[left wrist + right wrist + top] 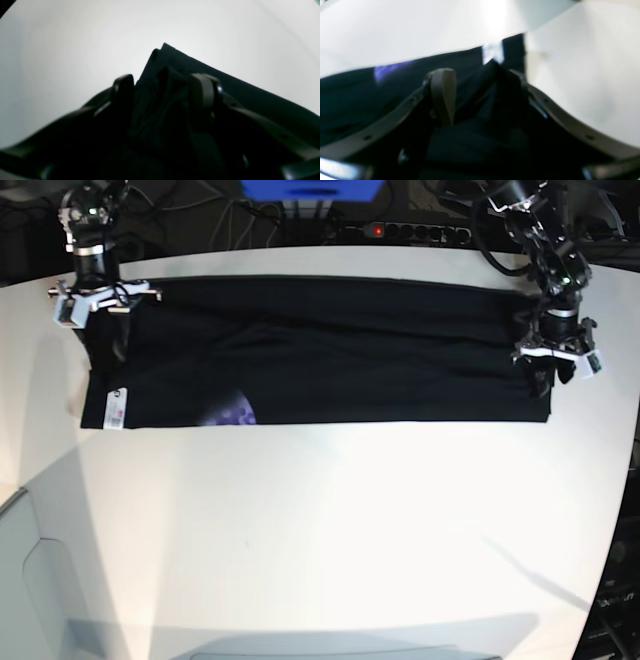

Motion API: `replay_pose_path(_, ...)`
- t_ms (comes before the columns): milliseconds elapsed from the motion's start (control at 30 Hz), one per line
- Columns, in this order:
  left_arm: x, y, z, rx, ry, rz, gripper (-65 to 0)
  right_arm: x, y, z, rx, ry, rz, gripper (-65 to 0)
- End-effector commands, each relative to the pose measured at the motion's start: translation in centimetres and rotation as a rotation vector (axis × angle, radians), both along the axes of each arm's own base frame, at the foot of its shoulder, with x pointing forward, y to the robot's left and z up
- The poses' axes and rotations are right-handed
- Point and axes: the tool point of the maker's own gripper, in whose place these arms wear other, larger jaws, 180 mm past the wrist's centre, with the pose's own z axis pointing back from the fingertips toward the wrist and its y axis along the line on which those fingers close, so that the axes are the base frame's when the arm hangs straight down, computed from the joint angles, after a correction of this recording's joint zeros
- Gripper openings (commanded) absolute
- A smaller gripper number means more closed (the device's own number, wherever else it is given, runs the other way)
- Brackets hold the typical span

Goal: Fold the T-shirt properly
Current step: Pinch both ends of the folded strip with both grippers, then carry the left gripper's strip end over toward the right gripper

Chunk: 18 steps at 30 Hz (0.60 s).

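Stretching across the far half of the white desk [320,530], the T-shirt [330,350] lies flat as a long black band, its purple print [232,415] peeking out at the near edge and a small white tag [116,407] at the near corner on the right arm's side. The left tool [161,87] sits at one end of the band with bunched black fabric between its spread fingers [202,92], though whether it grips the cloth I cannot tell. At the opposite end, the right tool [480,85] stands released, jaws apart over the cloth.
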Motion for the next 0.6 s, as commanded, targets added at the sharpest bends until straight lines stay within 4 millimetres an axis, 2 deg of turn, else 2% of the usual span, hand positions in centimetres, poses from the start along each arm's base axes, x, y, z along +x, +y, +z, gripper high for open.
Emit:
replay_pose_path(0,0.5,0.5,1.6,0.027,-0.051,-0.001,-26.5,0.4,0.6,0.8,0.009,-0.031,0.030,-32.0)
replay_pose_path(133,-0.2,0.5,1.2,0.027,-0.033,-0.001,-13.1,0.9,1.8,-1.1,0.054,0.018,0.053,-32.1)
replay_pose_path(200,-0.3,0.5,1.1,0.026,-0.029,-0.003,-9.5,0.6,2.0,-2.3,0.082,0.044,0.051,-32.2)
replay_pose_path(300,-1.2,0.5,0.6,0.021,-0.011,0.000,-8.1,0.3,2.0,-3.4,0.100,0.065,0.045,-32.3)
replay_pose_path(467,-3.0,0.6,0.9,-0.089,-0.062,0.030,-8.1,0.2,1.7,-3.6,0.090,0.073,0.052,-32.3)
replay_pose_path(567,-3.3,1.0,0.6,-0.119,-0.063,0.035,-8.1,0.2,1.6,-3.6,0.089,0.076,0.054,-32.3)
